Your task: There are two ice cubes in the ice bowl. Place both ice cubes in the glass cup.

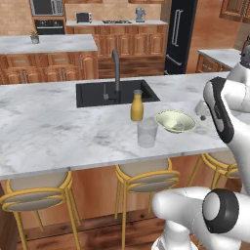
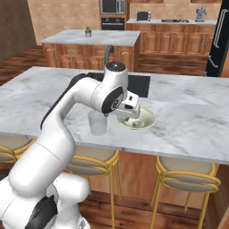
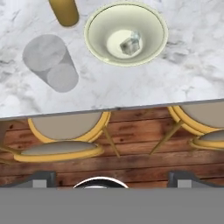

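The pale yellow-green ice bowl [image 3: 151,26] stands on the marble counter near its front edge, with two small clear ice cubes [image 3: 130,43] lying together at its bottom. The clear glass cup [image 3: 52,61] stands upright just left of the bowl and looks empty. My gripper [image 3: 113,178] hangs above the counter's front edge, looking straight down, its dark fingertips [image 3: 41,178] wide apart and holding nothing. In the base views the bowl [image 1: 168,117] sits right of the glass [image 1: 147,132], and the hand [image 2: 132,109] hovers near the bowl [image 2: 150,118], beside the glass [image 2: 97,123].
An orange-yellow bottle [image 1: 137,106] stands just behind the glass, in front of the black sink [image 1: 93,93] and its tap [image 1: 116,68]. Yellow-framed stools [image 1: 144,176] are tucked under the counter's front edge. Bare marble stretches to the left.
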